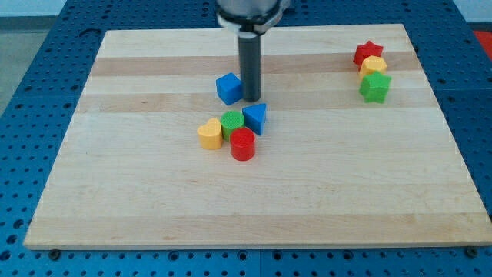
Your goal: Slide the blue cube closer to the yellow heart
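Observation:
The blue cube (228, 88) sits on the wooden board (138, 177) above the view's middle. My tip (251, 100) stands right beside the cube's right side, touching or nearly touching it. The yellow heart (209, 134) lies below and slightly left of the cube, a short gap away. The rod rises from the tip to the view's top edge.
A green cylinder (233, 122), a blue triangular block (256, 118) and a red cylinder (243, 144) cluster right of the yellow heart. At the view's top right stand a red star (368, 52), a yellow block (373, 65) and a green star (375, 87).

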You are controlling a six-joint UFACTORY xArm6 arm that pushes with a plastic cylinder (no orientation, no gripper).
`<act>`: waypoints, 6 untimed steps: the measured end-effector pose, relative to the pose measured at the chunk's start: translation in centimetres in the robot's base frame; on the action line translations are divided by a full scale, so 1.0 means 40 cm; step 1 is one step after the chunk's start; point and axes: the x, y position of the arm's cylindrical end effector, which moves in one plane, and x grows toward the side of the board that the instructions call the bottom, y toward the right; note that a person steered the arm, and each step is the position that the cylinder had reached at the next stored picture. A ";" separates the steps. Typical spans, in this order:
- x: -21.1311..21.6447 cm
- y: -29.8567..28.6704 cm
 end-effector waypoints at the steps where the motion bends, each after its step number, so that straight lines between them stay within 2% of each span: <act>1: -0.064 -0.006; 2: -0.055 -0.092; 4: 0.046 -0.206; 6: 0.072 -0.222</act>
